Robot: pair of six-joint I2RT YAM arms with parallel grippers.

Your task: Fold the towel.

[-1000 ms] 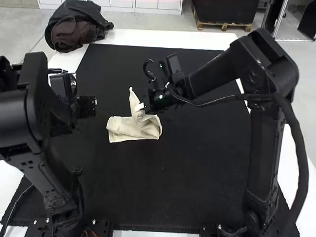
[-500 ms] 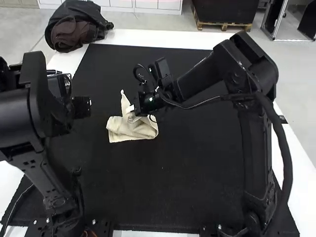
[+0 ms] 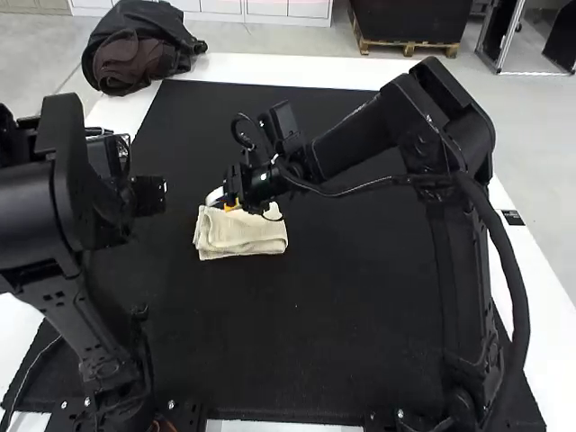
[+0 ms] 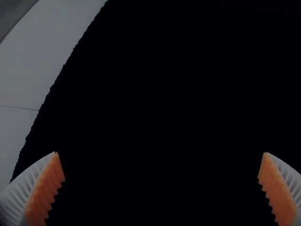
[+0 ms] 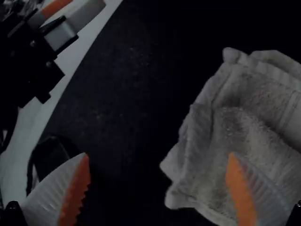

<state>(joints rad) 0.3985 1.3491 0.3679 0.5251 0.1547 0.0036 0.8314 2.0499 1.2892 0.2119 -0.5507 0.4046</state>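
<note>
White tabletop (image 3: 544,297); small black label (image 3: 513,218), marks unreadable; towel (image 3: 243,238) on black mat (image 3: 360,315).

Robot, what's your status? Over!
Left gripper: jaws open, away from towel. Right gripper: jaws open, in the way at towel's edge. Folded towel, uneven, on mat. Over.

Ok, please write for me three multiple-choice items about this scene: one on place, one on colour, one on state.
1. Where does the towel lie?
A) on the floor
B) on the black mat
C) on a chair

2. What colour are the left gripper's pads?
A) blue
B) green
C) orange

3. How are the right gripper's fingers?
A) apart
B) together
C) crossed

1 B: the mat surrounds it, high view.
2 C: both look orange, left wrist view.
3 A: a wide gap parts them, right wrist view.
</note>
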